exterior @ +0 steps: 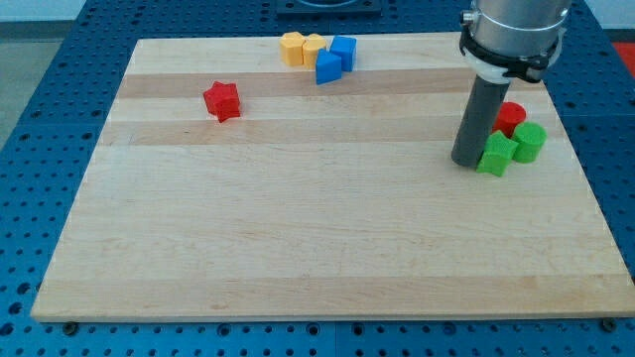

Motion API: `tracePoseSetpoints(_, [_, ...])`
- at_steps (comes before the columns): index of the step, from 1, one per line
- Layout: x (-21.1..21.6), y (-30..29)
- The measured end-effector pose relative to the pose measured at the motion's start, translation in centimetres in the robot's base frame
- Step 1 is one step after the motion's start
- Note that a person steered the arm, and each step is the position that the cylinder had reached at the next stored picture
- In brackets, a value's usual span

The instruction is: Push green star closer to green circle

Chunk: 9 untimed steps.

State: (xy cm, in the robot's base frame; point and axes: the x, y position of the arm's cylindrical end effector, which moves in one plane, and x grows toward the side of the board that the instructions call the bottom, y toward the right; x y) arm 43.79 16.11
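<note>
Camera view shows our rod coming down at the right side of the board, and my tip (466, 162) rests on the wood just left of the green star (495, 156), touching it or very nearly so; the rod's dark foot hides the actual contact line, so we cannot be certain. We carry no pincer at all: the arm ends in this plain rod, with nothing to open or close and nothing held, so all work is done by sliding and shoving.

That position makes sense to us. The green star sits at the right of the board, and the green circle (530, 141) lies just beside it, to its right and slightly farther away. With the tip on the star's left flank, a push to the right would carry the star toward the circle. The two greens already look almost touching, so we judge the task close to done, with only a short nudge left.

A red circle (511, 117) stands just behind the greens, against the rod's right side, and a careless push could bump it.

Well apart, a red star (222, 101) sits toward the left, and at the far edge two yellow blocks (302, 48) huddle beside two blue blocks (336, 58), clear of our work.
</note>
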Motion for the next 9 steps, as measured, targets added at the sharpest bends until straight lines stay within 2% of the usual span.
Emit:
tracePoseSetpoints(3, [-0.5, 1.1])
tracePoseSetpoints(4, [-0.6, -1.5])
tracePoseSetpoints(6, [0.4, -12.7])
tracePoseSetpoints(7, [0.4, -20.4])
tracePoseSetpoints(8, [0.0, -28.7])
tracePoseSetpoints(9, [-2.7, -36.6])
